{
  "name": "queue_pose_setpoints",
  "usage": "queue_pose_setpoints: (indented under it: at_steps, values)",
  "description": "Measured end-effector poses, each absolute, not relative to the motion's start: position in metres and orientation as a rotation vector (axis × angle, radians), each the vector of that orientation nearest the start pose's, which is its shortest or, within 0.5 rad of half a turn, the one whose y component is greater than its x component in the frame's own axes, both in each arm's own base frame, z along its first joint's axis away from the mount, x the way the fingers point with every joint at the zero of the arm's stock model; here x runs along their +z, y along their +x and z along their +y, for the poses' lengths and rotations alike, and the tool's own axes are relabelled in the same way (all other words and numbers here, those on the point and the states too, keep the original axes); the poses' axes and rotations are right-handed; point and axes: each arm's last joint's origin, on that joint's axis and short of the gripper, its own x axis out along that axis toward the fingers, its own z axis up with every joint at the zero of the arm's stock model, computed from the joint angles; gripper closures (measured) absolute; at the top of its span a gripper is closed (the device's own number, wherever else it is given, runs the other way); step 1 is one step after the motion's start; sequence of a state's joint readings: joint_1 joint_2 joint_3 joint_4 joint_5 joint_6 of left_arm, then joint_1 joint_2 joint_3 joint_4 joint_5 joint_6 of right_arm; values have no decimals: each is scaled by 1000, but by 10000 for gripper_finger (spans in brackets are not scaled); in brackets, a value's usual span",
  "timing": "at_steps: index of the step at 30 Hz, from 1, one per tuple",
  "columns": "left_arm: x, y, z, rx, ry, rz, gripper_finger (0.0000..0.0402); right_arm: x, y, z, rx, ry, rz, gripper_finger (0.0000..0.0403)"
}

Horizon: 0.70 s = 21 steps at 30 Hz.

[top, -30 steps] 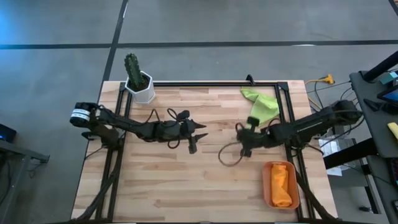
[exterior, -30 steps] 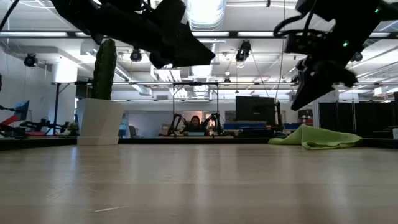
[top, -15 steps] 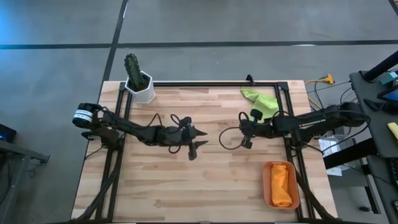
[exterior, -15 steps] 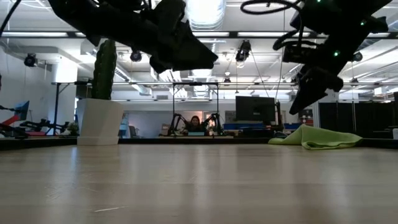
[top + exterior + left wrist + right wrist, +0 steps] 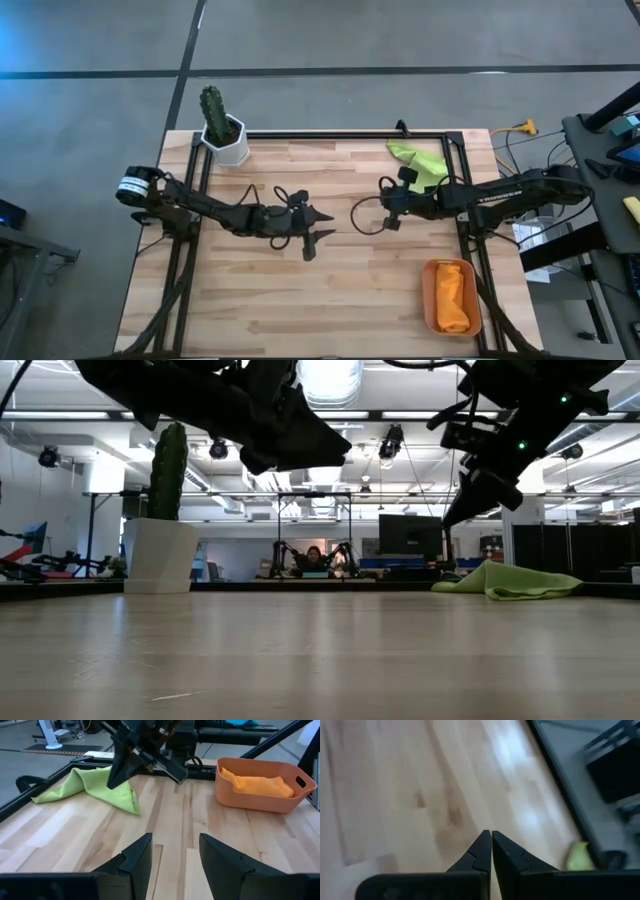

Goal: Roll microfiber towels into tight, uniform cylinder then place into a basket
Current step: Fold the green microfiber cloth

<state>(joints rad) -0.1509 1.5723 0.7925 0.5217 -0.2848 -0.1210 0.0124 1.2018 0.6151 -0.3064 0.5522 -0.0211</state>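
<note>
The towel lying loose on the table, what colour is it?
Lime green; clearest in the left wrist view.

The high camera looks straight down on the whole bench (image 5: 330, 290). The low camera sits at bench height and looks level across it into the room. The left wrist camera faces the green towel (image 5: 95, 785) and the basket (image 5: 262, 782), both shared with the high view. The right wrist camera looks down close at the wood, probably near the bench edge.
</note>
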Motion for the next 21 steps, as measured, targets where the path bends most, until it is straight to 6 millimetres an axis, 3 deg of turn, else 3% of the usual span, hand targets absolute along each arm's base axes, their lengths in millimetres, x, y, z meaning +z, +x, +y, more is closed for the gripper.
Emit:
queue_pose_setpoints:
  at_steps: [6,11,16,21]
  values:
    - [225,332,-38,149,27,216,254,199,225,-15,-481,-458,841,385]
    - [245,341,-23,190,97,160,254,208,231,-26,-515,-497,780,343]
    - [246,343,-6,232,116,164,254,211,229,-47,-651,-352,766,283]
    - [234,344,3,257,118,202,254,197,213,-54,-685,-246,934,265]
